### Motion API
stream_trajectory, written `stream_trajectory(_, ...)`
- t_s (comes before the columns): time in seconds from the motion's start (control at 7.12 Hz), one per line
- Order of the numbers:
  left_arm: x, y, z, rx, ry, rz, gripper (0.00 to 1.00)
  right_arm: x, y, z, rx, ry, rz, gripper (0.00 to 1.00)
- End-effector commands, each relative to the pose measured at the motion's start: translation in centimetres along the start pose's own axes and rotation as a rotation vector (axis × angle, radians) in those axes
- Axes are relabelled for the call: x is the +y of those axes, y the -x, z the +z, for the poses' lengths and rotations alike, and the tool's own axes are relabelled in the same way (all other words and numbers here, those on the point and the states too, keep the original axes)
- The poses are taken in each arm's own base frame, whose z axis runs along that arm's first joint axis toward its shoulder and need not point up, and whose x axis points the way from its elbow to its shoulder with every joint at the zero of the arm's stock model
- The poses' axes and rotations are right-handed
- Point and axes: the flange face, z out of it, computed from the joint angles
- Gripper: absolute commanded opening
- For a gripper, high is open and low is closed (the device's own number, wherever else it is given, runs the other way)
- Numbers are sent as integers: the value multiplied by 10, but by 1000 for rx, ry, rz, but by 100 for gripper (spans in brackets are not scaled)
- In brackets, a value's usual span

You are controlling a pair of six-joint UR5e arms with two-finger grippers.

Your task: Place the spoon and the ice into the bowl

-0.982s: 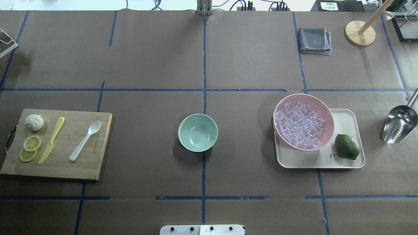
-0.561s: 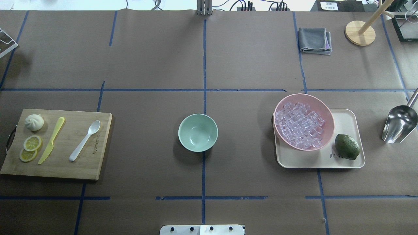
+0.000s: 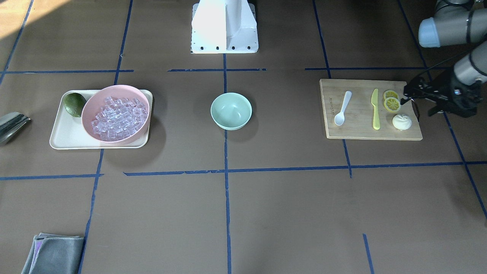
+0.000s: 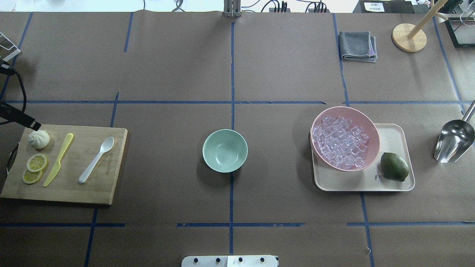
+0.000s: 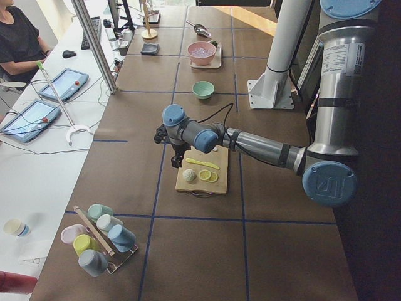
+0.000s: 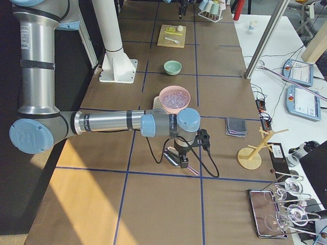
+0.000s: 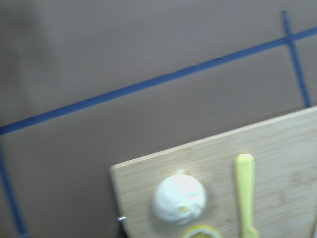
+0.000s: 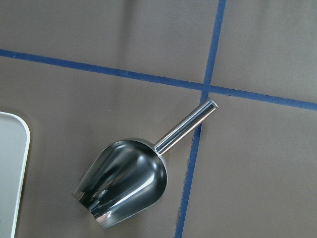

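Spoon point(image 4: 97, 158), white and slim-handled, is seen lying on a bamboo cutting board point(image 4: 92, 185) near the left edge of the surface point(image 4: 167, 74). Its scoop is turned toward the far edge and its handle toward the near edge. A yellow-green plastic knife point(image 4: 59, 158) is laid just beside it on the left. Two lemon slices point(image 4: 37, 162) and a white bun point(image 4: 39, 139) are set along the board's outer end.

The left gripper point(image 3: 411, 103) is held over the board's far left corner, close to the bun; whether they touch cannot be judged. In the front-facing view its jaws look spread, with nothing held between them.

The mint-green bowl point(image 4: 225, 150) is placed upright at the middle of the surface, on the central blue tape line. It is well apart from both the spoon and the ice point(image 4: 339, 142).

Toward the right edge, the clear cubes are heaped in a pink bowl point(image 4: 373, 128). That bowl is set on the left part of a cream tray point(image 4: 393, 135), and an avocado point(image 4: 394, 167) is placed at the tray's near right corner.

A steel scoop point(image 4: 453, 141) is laid by the right edge, its handle angled toward the far right. The right gripper point(image 6: 182, 159) is seen only from the side, hanging over this scoop, and its jaws are open.

A folded grey cloth point(image 4: 358, 46) and a round wooden stand point(image 4: 409, 37) are found near the far right corner.
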Motion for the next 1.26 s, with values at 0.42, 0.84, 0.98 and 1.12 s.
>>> stream_trajectory(0.42, -14, -121, 85, -85, 0, 264, 92, 0, 1, 0, 0, 0, -5, 99)
stream_trajectory(0.84, -13, -154, 108, -65, 32, 315, 89, 0, 1, 0, 0, 0, -5, 99)
stream_trajectory(0.98, -12, -152, 111, -68, 37, 312, 85, 0, 0, 0, 0, 0, -3, 99)
stream_trajectory(1.12, -12, -150, 113, -69, 40, 310, 78, 0, 0, 1, 0, 1, -4, 99)
